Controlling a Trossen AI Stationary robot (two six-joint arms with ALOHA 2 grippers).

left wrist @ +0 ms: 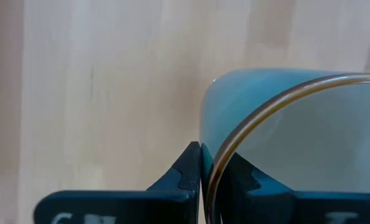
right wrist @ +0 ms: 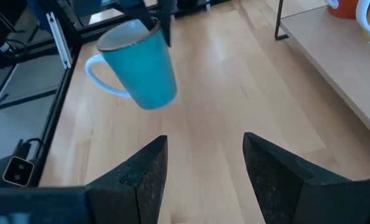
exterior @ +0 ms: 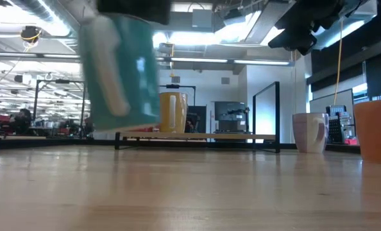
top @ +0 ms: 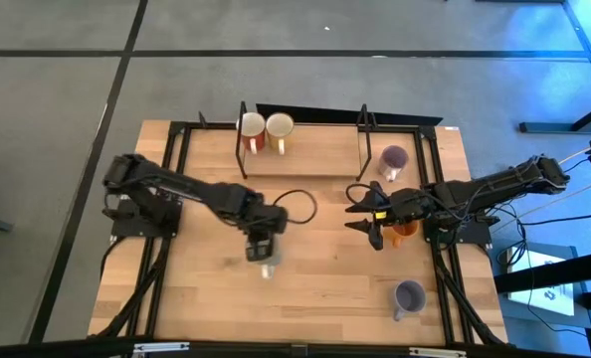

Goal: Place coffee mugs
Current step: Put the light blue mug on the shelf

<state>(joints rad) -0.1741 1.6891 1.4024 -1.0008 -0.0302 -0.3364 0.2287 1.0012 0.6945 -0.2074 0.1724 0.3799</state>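
Observation:
A teal mug hangs in the air over the middle of the table, held by my left gripper, which is shut on it; the right wrist view shows this mug too. My right gripper hovers open to its right, touching nothing, its fingers about half spread. An orange mug stands on the table beside the right arm. One pale purple mug stands near the rack's right end. Another stands near the table's near right corner. Two mugs sit on the rack shelf. My left gripper pinches the teal mug's rim, with one finger outside the wall and the other inside the cup. The fingers come from above, pointing down. The mug hangs below them, lifted clear of the table and tilted, handle sideways.
A low wooden shelf with black metal end frames runs along the table's far edge. A black cable loops in the air from the left arm's wrist. Bare wood lies at the near left of the table.

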